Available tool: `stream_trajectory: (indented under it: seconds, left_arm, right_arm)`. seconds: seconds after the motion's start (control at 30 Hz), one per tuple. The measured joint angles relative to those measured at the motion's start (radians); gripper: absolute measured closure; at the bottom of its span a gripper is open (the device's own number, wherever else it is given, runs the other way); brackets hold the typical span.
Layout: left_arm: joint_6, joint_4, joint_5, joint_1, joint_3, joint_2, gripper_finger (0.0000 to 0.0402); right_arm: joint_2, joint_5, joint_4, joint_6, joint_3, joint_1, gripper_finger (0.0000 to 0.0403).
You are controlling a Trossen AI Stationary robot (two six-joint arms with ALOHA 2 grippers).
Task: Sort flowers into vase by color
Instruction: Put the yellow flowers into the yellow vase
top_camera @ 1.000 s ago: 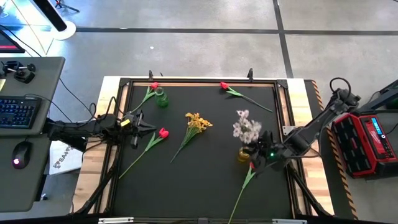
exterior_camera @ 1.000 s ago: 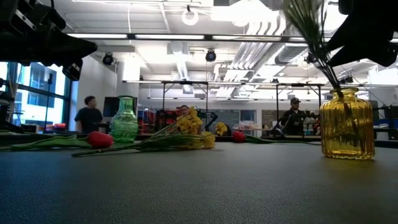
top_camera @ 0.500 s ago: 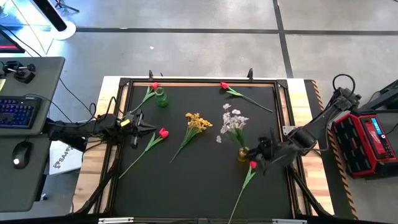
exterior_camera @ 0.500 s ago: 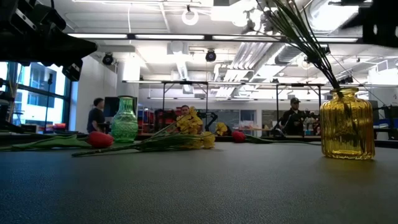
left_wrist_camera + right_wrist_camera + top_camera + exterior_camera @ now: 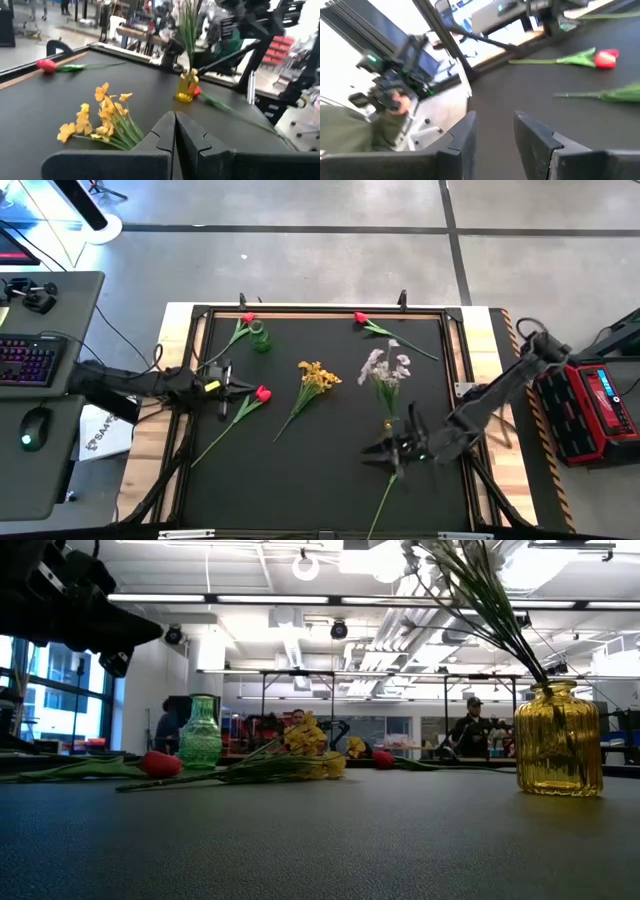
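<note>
The pale white-pink spray (image 5: 388,367) stands with its stems in the yellow vase (image 5: 388,425) (image 5: 558,740), leaning toward the far edge. My right gripper (image 5: 392,444) (image 5: 495,134) is open, just near-side of that vase, over the bloom end of a red tulip whose stem (image 5: 381,498) runs to the near edge. My left gripper (image 5: 230,388) (image 5: 175,135) is shut beside another red tulip (image 5: 262,393). The yellow spray (image 5: 318,375) (image 5: 102,120) lies at mid-table. Two more tulips (image 5: 248,318) (image 5: 361,317) lie along the far edge, one beside the green vase (image 5: 260,338) (image 5: 201,733).
A raised frame (image 5: 190,380) borders the black mat. A desk with keyboard and mouse (image 5: 30,360) stands to the left, a red case (image 5: 590,405) to the right. Bare mat lies along the near-left part (image 5: 280,480). People stand in the room beyond (image 5: 470,730).
My right gripper let go of the pale spray's stems at the yellow vase, drew back toward the near edge and the table's left, and turned. The spray stayed in the vase, and its blooms swung from above the vase toward the far edge. My left gripper edged toward the red tulip.
</note>
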Motion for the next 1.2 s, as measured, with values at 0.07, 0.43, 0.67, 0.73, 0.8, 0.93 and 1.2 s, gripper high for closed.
stream_trajectory:
  seconds: [0.07, 0.43, 0.67, 0.73, 0.8, 0.93, 1.2]
  left_arm:
    - [0.001, 0.003, -0.041, -0.031, 0.039, 0.068, 0.0401]
    - [0.001, -0.002, -0.129, -0.119, 0.269, 0.522, 0.0401]
    - [-0.035, 0.156, -0.117, -0.107, 0.296, 0.737, 0.0401]
    - [-0.043, 0.132, -0.123, -0.117, 0.342, 0.797, 0.0401]
    - [-0.041, 0.049, -0.138, -0.144, 0.404, 0.866, 0.0399]
    - [-0.044, -0.159, -0.217, -0.186, 0.559, 1.03, 0.0381]
    - [-0.291, -0.35, -0.244, -0.138, 0.741, 1.326, 0.0279]
  right_arm:
    - [0.049, -0.018, -0.014, 0.047, 0.0, -0.013, 0.0284]
    - [0.189, -0.189, -0.166, 0.276, 0.0, -0.052, 0.0284]
    - [0.24, -0.155, -0.214, 0.3, -0.001, -0.022, 0.0284]
    - [0.248, -0.154, -0.212, 0.299, -0.001, -0.02, 0.0283]
    - [0.252, -0.154, -0.212, 0.299, -0.001, -0.021, 0.0277]
    - [0.252, -0.153, -0.2, 0.277, -0.001, -0.025, 0.0241]
    - [0.252, -0.153, -0.161, 0.14, -0.001, -0.061, 0.0138]
